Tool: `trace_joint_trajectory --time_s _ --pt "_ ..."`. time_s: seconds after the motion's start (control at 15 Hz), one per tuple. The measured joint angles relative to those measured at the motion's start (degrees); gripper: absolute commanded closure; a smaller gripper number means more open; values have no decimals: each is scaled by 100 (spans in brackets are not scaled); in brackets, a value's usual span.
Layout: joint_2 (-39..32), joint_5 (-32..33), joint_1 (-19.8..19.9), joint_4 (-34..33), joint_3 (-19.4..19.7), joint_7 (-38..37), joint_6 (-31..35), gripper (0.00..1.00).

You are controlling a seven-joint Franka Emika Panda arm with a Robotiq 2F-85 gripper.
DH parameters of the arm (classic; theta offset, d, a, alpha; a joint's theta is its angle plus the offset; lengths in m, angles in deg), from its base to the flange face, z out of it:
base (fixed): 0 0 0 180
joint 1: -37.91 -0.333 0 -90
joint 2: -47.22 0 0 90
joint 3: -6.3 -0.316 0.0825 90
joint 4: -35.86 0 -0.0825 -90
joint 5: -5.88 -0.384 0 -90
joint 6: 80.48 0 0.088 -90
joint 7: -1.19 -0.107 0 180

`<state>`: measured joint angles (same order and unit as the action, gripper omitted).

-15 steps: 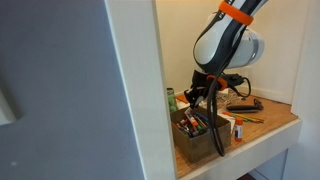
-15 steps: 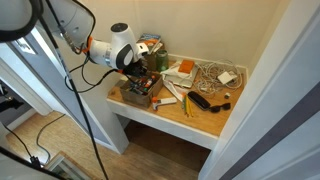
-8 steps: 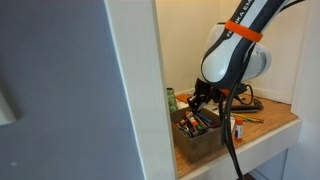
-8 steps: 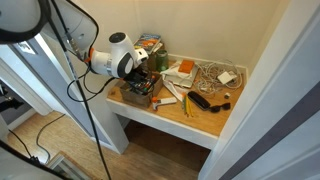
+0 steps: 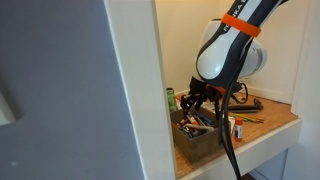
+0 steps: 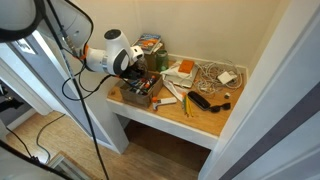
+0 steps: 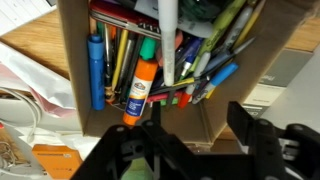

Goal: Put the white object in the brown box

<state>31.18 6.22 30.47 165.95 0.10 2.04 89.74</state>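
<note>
The wrist view looks down into the brown box (image 7: 240, 70), which is packed with coloured pens and markers and a glue stick (image 7: 140, 85) with an orange cap. The white object (image 7: 168, 40), a long slim stick, lies among the pens inside the box. My gripper (image 7: 198, 120) hangs just above the box's far wall. Its black fingers (image 7: 243, 122) stand wide apart with nothing between them, so it is open. In both exterior views the gripper (image 5: 198, 100) (image 6: 140, 74) hovers over the box (image 5: 200, 138) (image 6: 138, 95) at the desk's edge beside the wall.
The box stands on a wooden desk (image 6: 205, 118) set in a narrow alcove with walls on three sides. Behind and beside it lie a stack of books (image 6: 152, 45), tangled cables (image 6: 212, 73), a black glasses case (image 6: 205, 100) and a small white carton (image 5: 226, 127).
The jaws were shut and now stand open. The white object rests free in the box. The arm has shifted slightly over the box.
</note>
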Motion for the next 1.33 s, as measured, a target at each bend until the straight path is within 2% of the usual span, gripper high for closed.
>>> trace_joint_trajectory --time_s 0.27,0.53,0.8,1.07,1.33 --pt "661 -282 237 -148 -322 328 -1239 0" --pt "1254 -282 373 -511 -119 504 -2880 0" --pt "1514 -234 517 -924 196 597 -4267 0" --pt "1612 -210 658 -1191 441 576 -5064 0" --pt "1708 -210 749 -1207 589 477 -5261 0"
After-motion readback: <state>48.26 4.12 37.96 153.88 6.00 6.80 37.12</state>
